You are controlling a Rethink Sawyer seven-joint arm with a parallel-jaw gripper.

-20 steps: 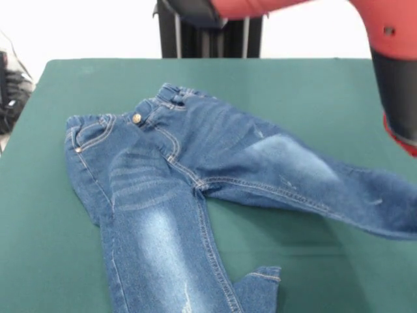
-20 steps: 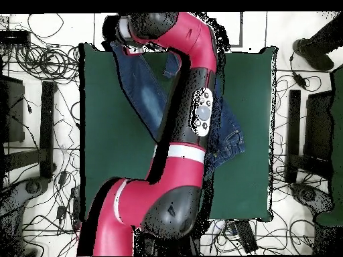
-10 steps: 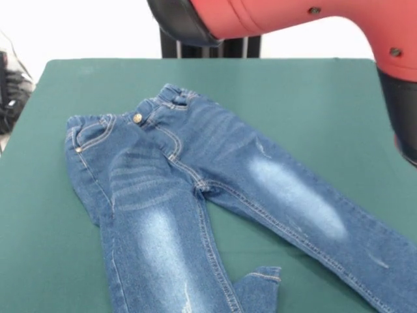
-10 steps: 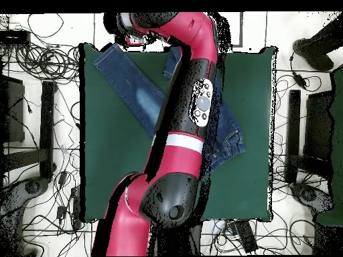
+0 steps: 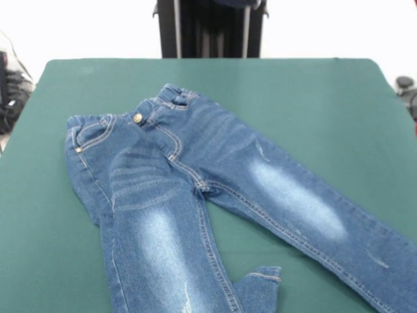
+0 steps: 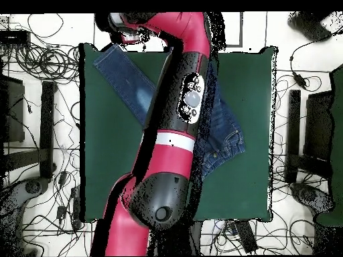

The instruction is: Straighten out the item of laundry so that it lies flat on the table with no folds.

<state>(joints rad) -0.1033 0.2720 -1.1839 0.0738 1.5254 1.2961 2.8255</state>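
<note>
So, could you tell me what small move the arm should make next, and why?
Probably reach for the turned-up cuff at the near edge in the front view and pull it straight. The jeans lie mostly flat on the green table, but that leg's hem is folded back on itself. The gripper's state cannot be made out.

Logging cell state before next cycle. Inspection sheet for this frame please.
Surface: dark green felt-covered table, rounded corners.
Job's things: small blue denim jeans with faded patches, front up with brass button showing; legs spread apart, one hem turned over at the near edge, waist side rumpled.
Clutter: nothing seen on the table.
Grippers: red and black arm stretches across the table; gripper past the far edge, state cannot be told.
Cables: many loose black cables on the floor around the table.
Surroundings: black stands beside the table.
</note>
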